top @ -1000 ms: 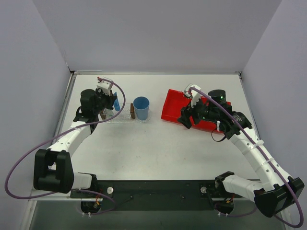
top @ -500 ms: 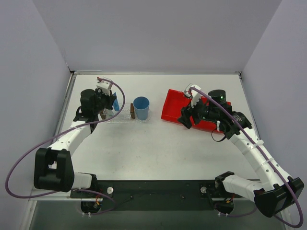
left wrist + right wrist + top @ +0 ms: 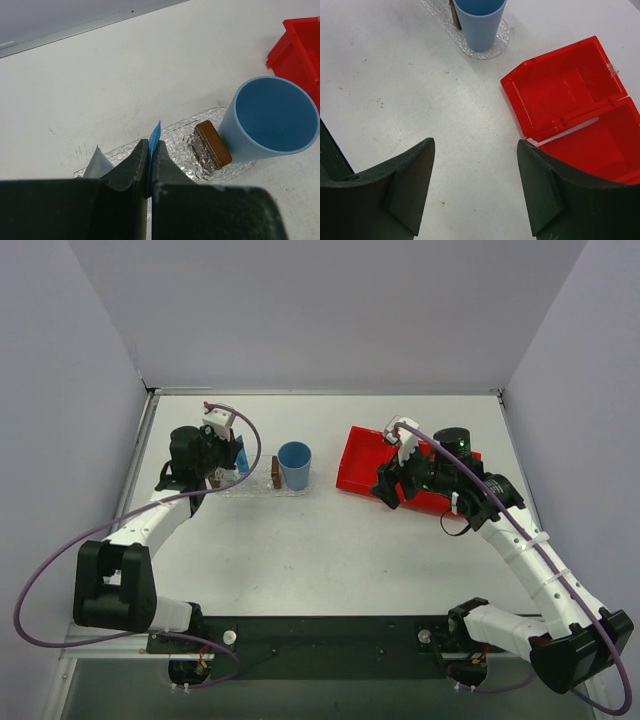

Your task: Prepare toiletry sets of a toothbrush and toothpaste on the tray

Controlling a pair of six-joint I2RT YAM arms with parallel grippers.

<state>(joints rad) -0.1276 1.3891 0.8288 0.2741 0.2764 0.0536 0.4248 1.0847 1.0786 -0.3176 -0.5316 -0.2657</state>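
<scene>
Blue toothpaste (edge-up) pinched in left tool over tray, right tool wide near red bin

One round blue plastic cup, one red two-compartment bin, one clear bumpy tray and two flat toothpaste tubes are being shown.

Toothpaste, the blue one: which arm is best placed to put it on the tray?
Left, probably. The left claw is shut on the toothpaste right over the tray. The right claw hangs open and empty by the red bin.
</scene>
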